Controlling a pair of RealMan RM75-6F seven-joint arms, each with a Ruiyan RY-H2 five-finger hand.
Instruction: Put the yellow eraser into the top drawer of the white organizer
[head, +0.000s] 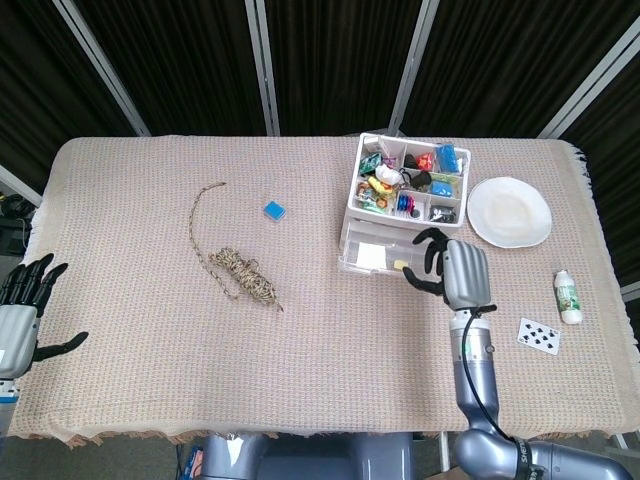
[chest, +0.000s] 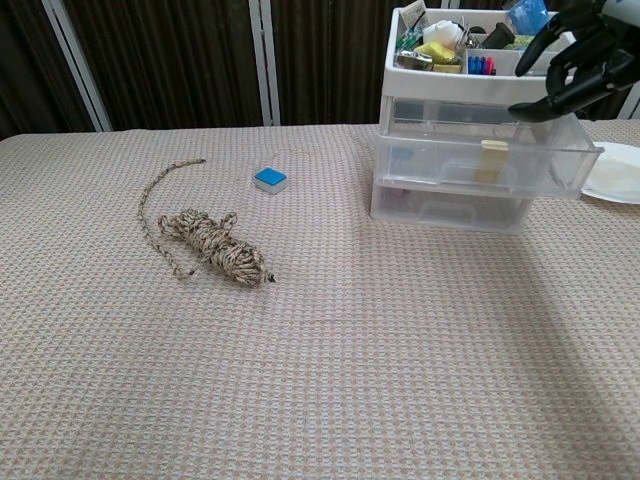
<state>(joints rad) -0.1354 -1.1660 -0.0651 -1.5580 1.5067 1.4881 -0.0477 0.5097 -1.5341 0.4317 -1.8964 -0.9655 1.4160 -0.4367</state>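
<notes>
The yellow eraser lies in the white organizer's pulled-out drawer, right robot hand spread empty above; no writing is legible.

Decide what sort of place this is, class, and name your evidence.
Probably a robot test or lab bench: a cloth-covered table against dark curtained panels, with staged odds and ends, a white organizer, coiled rope and playing cards.
</notes>
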